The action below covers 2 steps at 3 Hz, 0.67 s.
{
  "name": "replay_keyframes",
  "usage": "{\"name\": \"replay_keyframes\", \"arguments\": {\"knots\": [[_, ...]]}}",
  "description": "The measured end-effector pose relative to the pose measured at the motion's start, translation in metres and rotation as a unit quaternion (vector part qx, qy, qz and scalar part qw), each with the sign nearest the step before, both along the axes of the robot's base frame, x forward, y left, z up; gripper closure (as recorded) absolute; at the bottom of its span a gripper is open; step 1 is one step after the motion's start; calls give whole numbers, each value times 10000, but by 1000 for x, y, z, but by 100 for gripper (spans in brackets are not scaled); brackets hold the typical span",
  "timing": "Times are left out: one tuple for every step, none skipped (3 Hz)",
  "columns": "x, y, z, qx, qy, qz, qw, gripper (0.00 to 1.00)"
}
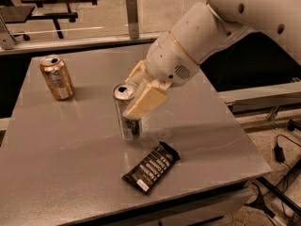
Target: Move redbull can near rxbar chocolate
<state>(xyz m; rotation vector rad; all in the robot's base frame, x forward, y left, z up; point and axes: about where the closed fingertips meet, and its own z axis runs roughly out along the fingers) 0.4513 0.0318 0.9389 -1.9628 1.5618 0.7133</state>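
Note:
The redbull can (127, 120) stands upright near the middle of the grey table (56, 159), tall and slim with a silver top. My gripper (136, 95) reaches in from the upper right and is shut on the can's upper part, its cream fingers (145, 100) across the can's right side. The rxbar chocolate (151, 167), a flat black wrapper with white text, lies on the table just in front and to the right of the can, a short gap apart.
A shorter copper-gold can (56, 77) stands at the table's far left. The table's right edge (244, 140) drops to a floor with cables. Benches and a rail stand behind the table.

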Motion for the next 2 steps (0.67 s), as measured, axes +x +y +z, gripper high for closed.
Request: {"name": "replay_keyframes", "arguments": {"knots": [[-18,-8,-6,-59,79,29,9999,97],[-32,-11,-10,-106,104,37,9999,69]]}}
